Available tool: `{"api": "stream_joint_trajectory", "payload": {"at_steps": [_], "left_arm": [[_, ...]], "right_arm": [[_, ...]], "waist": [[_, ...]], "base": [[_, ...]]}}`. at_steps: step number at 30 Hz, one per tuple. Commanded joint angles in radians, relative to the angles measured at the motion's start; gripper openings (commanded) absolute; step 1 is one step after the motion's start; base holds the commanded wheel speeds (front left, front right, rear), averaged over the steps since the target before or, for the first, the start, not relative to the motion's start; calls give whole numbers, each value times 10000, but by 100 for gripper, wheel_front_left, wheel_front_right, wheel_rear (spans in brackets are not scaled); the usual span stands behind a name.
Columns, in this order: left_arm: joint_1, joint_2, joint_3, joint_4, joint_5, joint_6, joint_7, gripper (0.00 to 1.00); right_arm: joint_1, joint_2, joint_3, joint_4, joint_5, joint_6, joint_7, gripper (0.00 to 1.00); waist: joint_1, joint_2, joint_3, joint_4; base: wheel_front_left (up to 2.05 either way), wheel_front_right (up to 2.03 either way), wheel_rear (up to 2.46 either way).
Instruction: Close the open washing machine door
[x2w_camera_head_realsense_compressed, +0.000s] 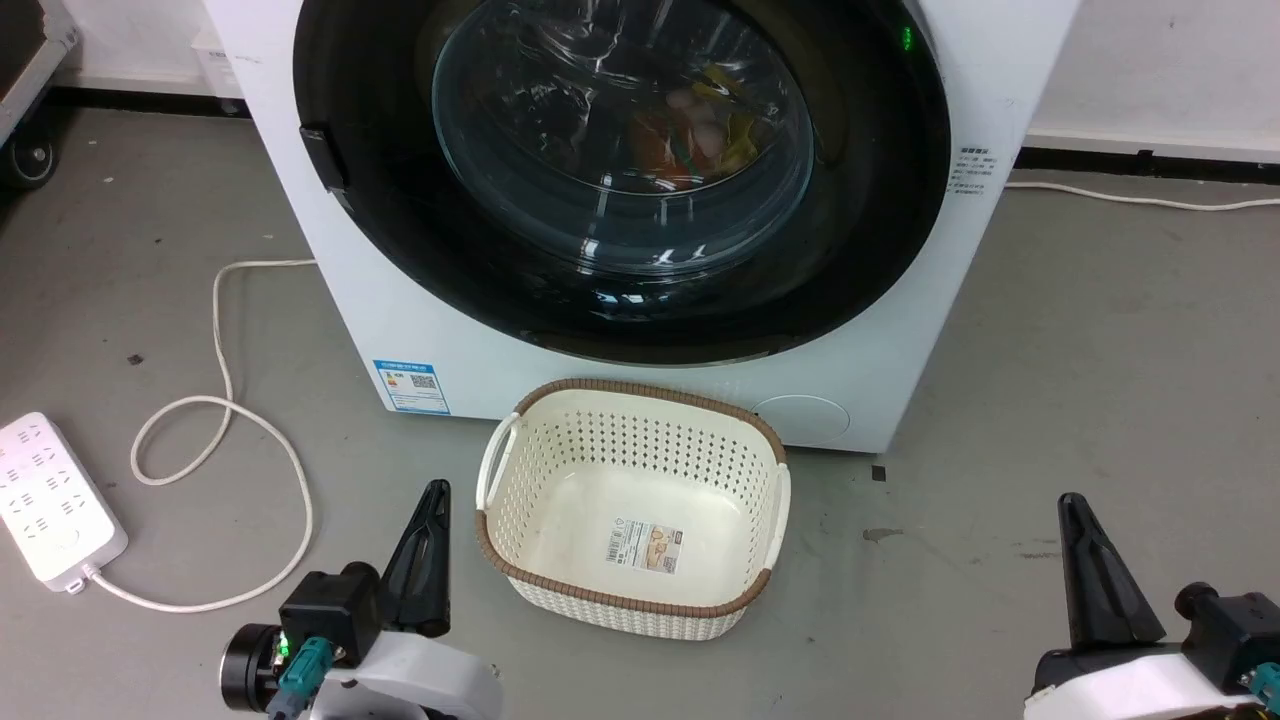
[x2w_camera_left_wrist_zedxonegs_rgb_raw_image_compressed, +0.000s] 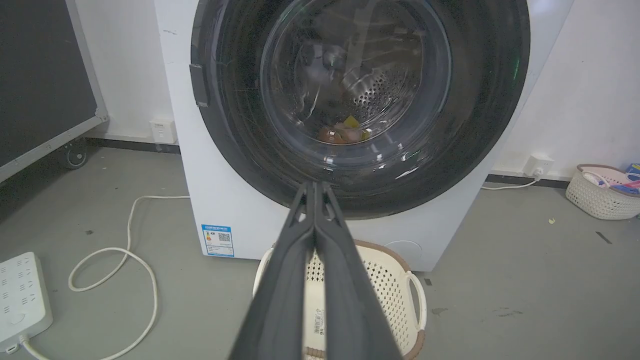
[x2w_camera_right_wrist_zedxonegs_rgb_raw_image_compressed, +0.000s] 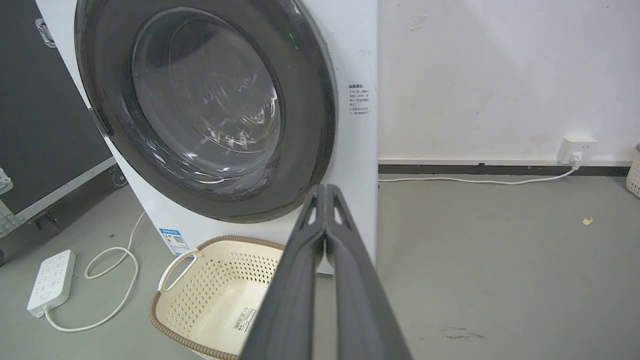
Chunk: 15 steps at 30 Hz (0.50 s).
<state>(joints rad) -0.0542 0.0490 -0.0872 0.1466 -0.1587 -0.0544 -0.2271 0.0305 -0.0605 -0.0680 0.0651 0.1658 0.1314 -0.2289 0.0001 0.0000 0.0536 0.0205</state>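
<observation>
The washing machine door (x2w_camera_head_realsense_compressed: 620, 140), a wide glossy black rim around a bulging glass bowl, stands slightly ajar, its left side out from the white machine front. It also shows in the left wrist view (x2w_camera_left_wrist_zedxonegs_rgb_raw_image_compressed: 355, 85) and the right wrist view (x2w_camera_right_wrist_zedxonegs_rgb_raw_image_compressed: 205, 100). Coloured laundry shows through the glass. My left gripper (x2w_camera_head_realsense_compressed: 432, 495) is shut and empty, low at the lower left, well short of the door. My right gripper (x2w_camera_head_realsense_compressed: 1072, 505) is shut and empty at the lower right. The closed fingertips of the left gripper (x2w_camera_left_wrist_zedxonegs_rgb_raw_image_compressed: 314, 186) and the right gripper (x2w_camera_right_wrist_zedxonegs_rgb_raw_image_compressed: 325, 189) point toward the machine.
A cream perforated basket (x2w_camera_head_realsense_compressed: 640, 605) with a brown rim stands empty on the floor before the machine, between my grippers. A white power strip (x2w_camera_head_realsense_compressed: 50, 500) and its looping cable (x2w_camera_head_realsense_compressed: 220, 400) lie at the left. Another basket (x2w_camera_left_wrist_zedxonegs_rgb_raw_image_compressed: 600, 192) stands by the right wall.
</observation>
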Motion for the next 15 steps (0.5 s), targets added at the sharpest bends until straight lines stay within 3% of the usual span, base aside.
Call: {"api": "stream_joint_trajectory", "payload": {"at_steps": [1, 15], "left_arm": [[72, 2, 31, -83, 127, 64, 53, 0], [132, 3, 139, -261, 315, 126, 339, 0]], "right_arm": [[-38, 13, 19, -56, -72, -1, 64, 0], [-72, 25, 104, -133, -276, -2, 350, 0]], "waist": [[0, 0, -5, -2], [0, 0, -73, -28]], "base": [[0, 0, 0], [0, 0, 0]]}}
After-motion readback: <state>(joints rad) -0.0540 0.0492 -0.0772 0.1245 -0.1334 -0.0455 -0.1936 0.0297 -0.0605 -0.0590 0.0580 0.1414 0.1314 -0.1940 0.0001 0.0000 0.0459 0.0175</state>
